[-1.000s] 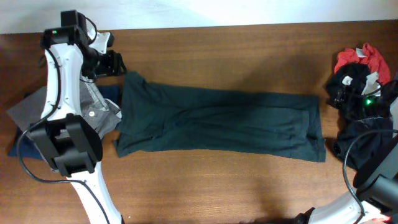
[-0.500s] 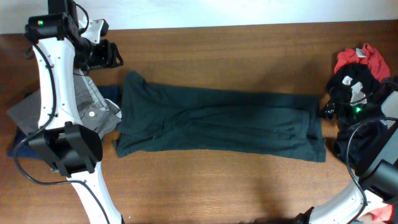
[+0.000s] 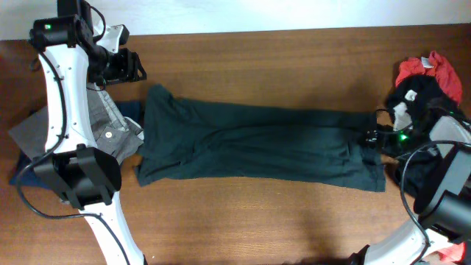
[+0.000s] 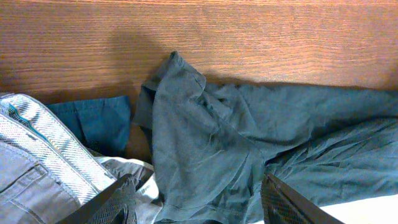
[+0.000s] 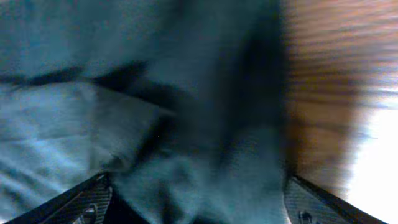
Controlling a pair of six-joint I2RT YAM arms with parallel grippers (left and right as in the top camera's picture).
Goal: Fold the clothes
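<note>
- Dark green garment (image 3: 257, 143) is lying spread flat across the middle of the wooden table (image 3: 257, 59).
- Right gripper (image 3: 372, 138) is hovering at the garment's right edge, fingers spread wide and gripping nothing. Its wrist view is blurring.
- Left gripper (image 3: 131, 66) is hanging empty, fingers apart, near the garment's far left corner.
- Grey clothes (image 3: 44, 132) are lying at left, and red and black clothes (image 3: 423, 73) are lying at right.
</note>
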